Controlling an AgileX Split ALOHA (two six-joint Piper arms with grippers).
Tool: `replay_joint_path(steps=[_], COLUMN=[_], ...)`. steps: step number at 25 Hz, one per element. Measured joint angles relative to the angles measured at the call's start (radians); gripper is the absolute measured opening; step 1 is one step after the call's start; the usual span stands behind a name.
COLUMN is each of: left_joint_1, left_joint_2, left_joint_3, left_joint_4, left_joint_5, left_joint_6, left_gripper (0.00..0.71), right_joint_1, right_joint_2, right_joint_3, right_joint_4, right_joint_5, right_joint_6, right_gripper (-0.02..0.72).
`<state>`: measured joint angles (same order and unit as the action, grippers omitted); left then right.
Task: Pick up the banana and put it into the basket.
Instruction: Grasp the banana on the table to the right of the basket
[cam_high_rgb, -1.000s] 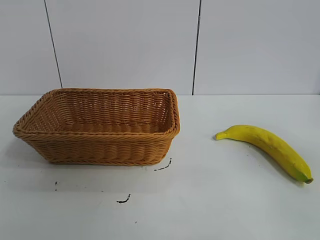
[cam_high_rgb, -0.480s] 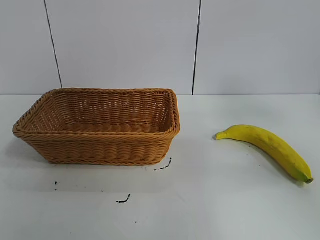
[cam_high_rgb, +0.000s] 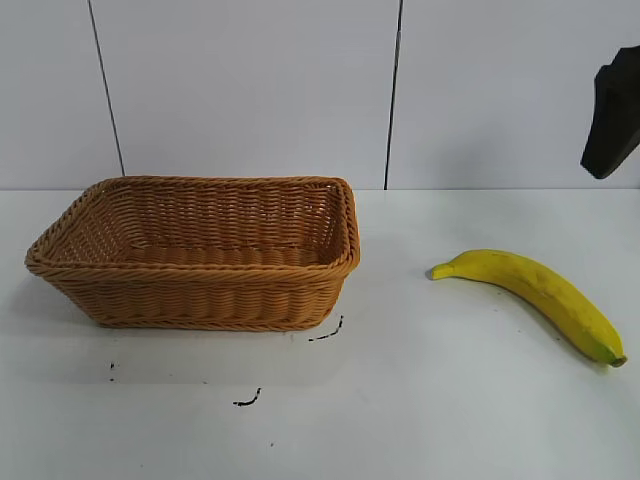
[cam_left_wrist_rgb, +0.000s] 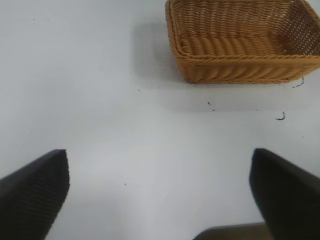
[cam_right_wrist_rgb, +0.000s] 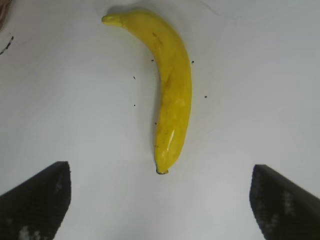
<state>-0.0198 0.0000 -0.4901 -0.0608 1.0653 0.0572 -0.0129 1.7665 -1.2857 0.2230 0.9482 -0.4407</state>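
Observation:
The yellow banana (cam_high_rgb: 540, 295) lies flat on the white table at the right, its dark tip toward the front right. It also shows in the right wrist view (cam_right_wrist_rgb: 167, 87). The tan wicker basket (cam_high_rgb: 200, 250) stands at the left and is empty; it also shows in the left wrist view (cam_left_wrist_rgb: 240, 42). My right gripper (cam_right_wrist_rgb: 160, 200) is open and empty, high above the table just short of the banana's dark tip; one black finger (cam_high_rgb: 612, 115) shows at the exterior view's right edge. My left gripper (cam_left_wrist_rgb: 159, 192) is open and empty over bare table, away from the basket.
Small black marks (cam_high_rgb: 325, 333) lie on the white table (cam_high_rgb: 400, 400) in front of the basket. A pale wall with two dark vertical seams stands behind the table.
A black part of my right gripper has come into the exterior view at the upper right edge. The banana and the basket have not moved.

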Motion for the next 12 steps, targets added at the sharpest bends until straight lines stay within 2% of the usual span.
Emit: replay_joint_path(steps=[3, 5, 8, 12], left_joint_1=[0.0, 0.0, 0.0, 0.0], left_joint_2=[0.0, 0.0, 0.0, 0.0], left_joint_3=[0.0, 0.0, 0.0, 0.0], left_joint_4=[0.0, 0.0, 0.0, 0.0], left_joint_5=[0.0, 0.0, 0.0, 0.0], left_joint_6=[0.0, 0.0, 0.0, 0.0], left_gripper=[0.695, 0.695, 0.695, 0.695], right_joint_1=[0.044, 0.064, 0.066, 0.062], right_joint_2=[0.025, 0.032, 0.032, 0.046], right_joint_3=[0.0, 0.0, -0.001, -0.001], right_joint_4=[-0.009, -0.029, -0.074, -0.128], right_joint_5=[-0.036, -0.081, -0.141, -0.173], right_joint_6=[-0.003, 0.032, 0.081, 0.087], right_gripper=[0.696, 0.696, 0.696, 0.696])
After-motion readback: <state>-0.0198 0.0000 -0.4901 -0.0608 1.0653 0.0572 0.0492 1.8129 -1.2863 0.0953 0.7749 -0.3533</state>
